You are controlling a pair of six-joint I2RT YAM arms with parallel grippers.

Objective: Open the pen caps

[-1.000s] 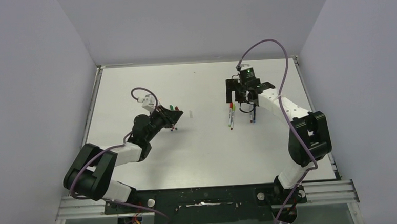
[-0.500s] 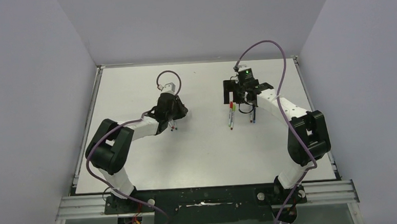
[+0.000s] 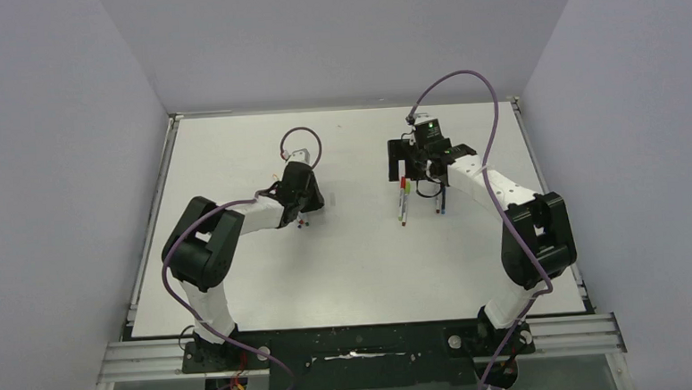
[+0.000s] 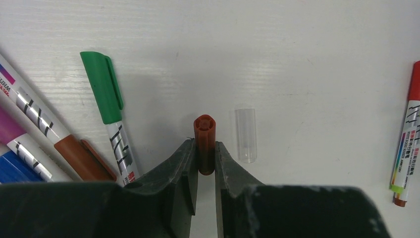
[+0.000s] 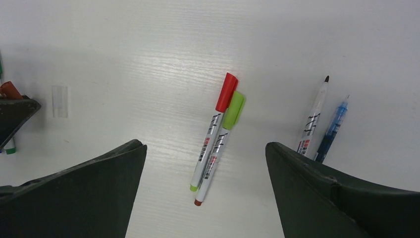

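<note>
My left gripper (image 4: 204, 151) is shut on a short reddish-brown pen cap (image 4: 204, 134), which sticks out ahead of the fingertips above the table. A green-capped pen (image 4: 106, 106), a brown-capped pen (image 4: 74, 153) and purple and blue pens lie to its left. My right gripper (image 5: 205, 146) is wide open above a red-capped pen (image 5: 218, 116) and a lime-capped pen (image 5: 225, 131) lying side by side. An uncapped dark-tipped pen (image 5: 314, 116) and a blue pen (image 5: 332, 126) lie to their right. In the top view the left gripper (image 3: 304, 200) and the right gripper (image 3: 415, 166) are apart.
A clear cap (image 4: 246, 135) lies on the white table just right of the held cap; it also shows in the right wrist view (image 5: 60, 101). The red and lime pens show at the right edge of the left wrist view (image 4: 408, 144). Grey walls ring the table (image 3: 356, 275).
My left arm has swung in from the left and stretched toward the left pen cluster, its wrist turned. The right arm has hardly shifted.
</note>
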